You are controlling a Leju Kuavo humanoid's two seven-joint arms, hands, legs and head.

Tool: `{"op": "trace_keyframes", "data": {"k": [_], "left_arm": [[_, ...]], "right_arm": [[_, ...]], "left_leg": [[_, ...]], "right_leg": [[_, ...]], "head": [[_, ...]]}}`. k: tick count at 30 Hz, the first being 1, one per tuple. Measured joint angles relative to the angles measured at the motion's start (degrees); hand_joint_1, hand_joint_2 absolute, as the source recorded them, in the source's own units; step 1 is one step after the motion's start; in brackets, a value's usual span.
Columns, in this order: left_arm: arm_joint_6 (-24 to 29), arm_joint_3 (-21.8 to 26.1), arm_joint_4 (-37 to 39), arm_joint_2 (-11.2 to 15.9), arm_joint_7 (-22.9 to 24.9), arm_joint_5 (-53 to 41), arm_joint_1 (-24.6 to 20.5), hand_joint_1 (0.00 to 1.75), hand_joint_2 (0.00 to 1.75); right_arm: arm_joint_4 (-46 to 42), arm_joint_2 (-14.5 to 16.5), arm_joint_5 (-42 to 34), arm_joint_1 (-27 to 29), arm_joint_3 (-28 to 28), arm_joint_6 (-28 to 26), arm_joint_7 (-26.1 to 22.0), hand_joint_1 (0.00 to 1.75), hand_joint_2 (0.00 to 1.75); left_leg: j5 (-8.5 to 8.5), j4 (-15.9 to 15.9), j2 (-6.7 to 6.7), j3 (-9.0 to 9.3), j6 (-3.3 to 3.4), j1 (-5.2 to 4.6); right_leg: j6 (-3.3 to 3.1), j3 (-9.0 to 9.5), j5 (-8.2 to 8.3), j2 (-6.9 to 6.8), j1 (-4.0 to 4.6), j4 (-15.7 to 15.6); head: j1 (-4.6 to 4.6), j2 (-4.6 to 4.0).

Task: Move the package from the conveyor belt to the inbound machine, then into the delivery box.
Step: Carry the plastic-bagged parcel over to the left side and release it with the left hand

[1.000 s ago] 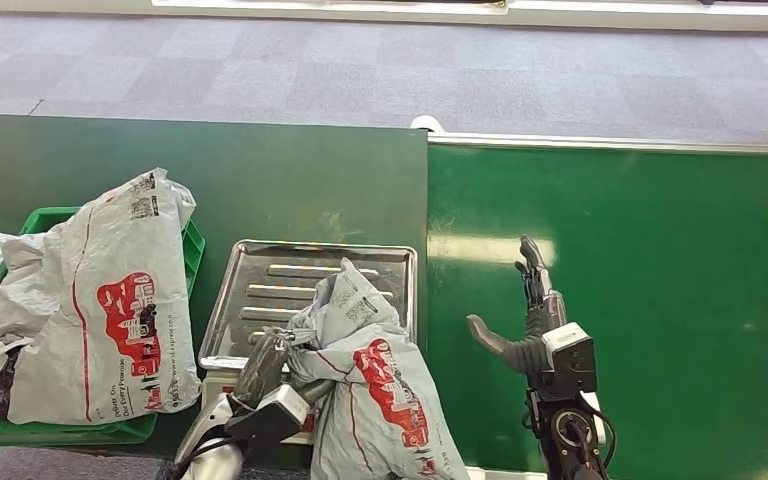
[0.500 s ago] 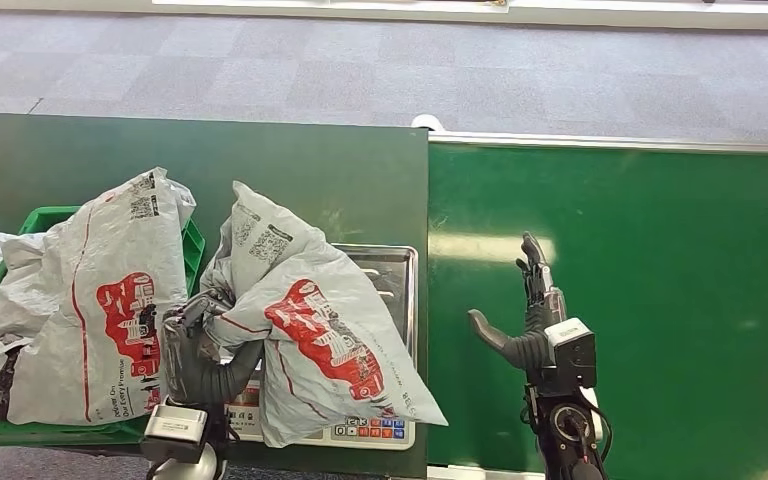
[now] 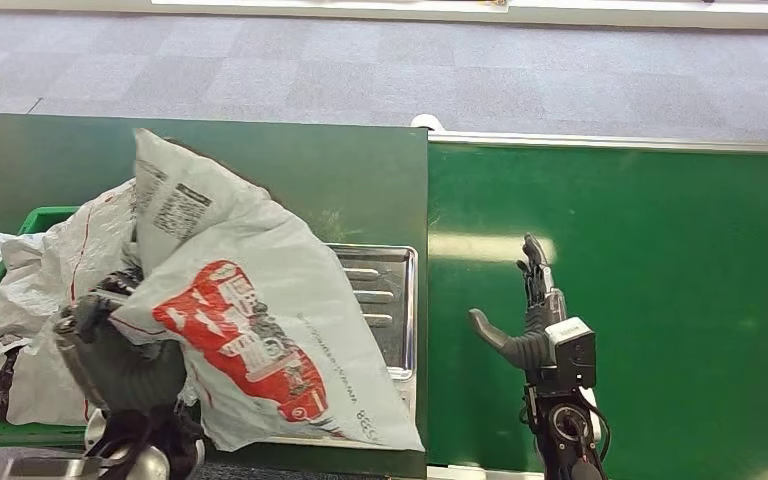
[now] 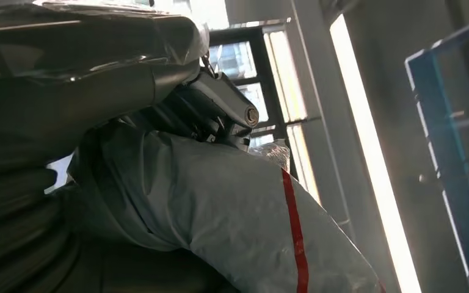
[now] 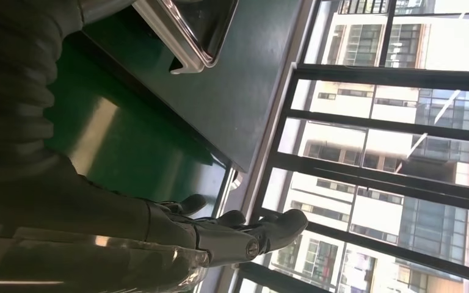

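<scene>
Left hand [image 3: 120, 355] w/ package [image 3: 260, 330] now higher, further left toward delivery box [image 3: 45, 220].

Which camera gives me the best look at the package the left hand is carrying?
Head view: the whole package shows, held by the left hand. Left wrist view shows a crumpled grey patch with a red stripe; right wrist view shows none.

Raised grey plastic package with red print [image 3: 250, 330] hides most of the ribbed steel tray [image 3: 390, 290]; green plastic crate [image 3: 20, 300] cut off at frame edge.
</scene>
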Motion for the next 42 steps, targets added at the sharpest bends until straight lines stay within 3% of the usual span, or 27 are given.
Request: {"op": "trace_keyframes", "data": {"k": [14,22,25,35,42], "left_arm": [[-3.52,24.04,-1.38,-7.21,0.00,8.06,1.77,1.75,1.75],[0.02,39.70,2.37,-14.23,0.00,-11.78,-0.01,1.75,1.75],[0.06,45.19,3.09,-16.67,0.00,-15.20,-0.93,1.75,1.75],[0.09,55.86,3.94,-20.03,0.00,-21.86,-3.82,1.75,1.75],[0.09,59.17,5.58,-20.73,0.00,-24.37,-4.80,1.75,1.75]], "right_arm": [[-0.06,0.19,-0.06,1.07,0.05,-1.33,0.33,0.00,1.75],[-0.52,0.37,-0.06,2.41,0.14,-1.74,0.33,0.00,1.75],[-0.70,0.45,-0.06,2.76,0.14,-1.91,0.33,0.00,1.75],[-0.80,0.49,0.12,3.61,0.40,-2.76,0.32,0.00,1.75],[-1.22,0.57,0.14,4.36,0.40,-2.98,0.31,0.00,1.75]], "left_leg": [[0.00,0.00,0.01,-0.02,0.00,0.00],[0.01,0.00,0.03,-0.03,-0.01,0.00],[0.01,0.00,0.06,-0.03,-0.01,0.00],[0.00,0.00,0.04,-0.06,-0.01,0.01],[0.00,0.00,0.05,-0.06,-0.01,0.00]], "right_leg": [[0.00,-0.04,0.00,0.01,0.00,0.00],[0.00,-0.08,0.00,0.03,0.00,0.00],[-0.01,-0.08,0.01,0.05,0.00,0.00],[-0.01,-0.12,0.01,0.05,0.00,0.00],[-0.01,-0.12,0.01,0.05,0.00,0.00]], "head": [[0.00,0.00],[0.00,0.00],[0.00,0.00],[0.01,0.00],[0.02,0.00]]}}
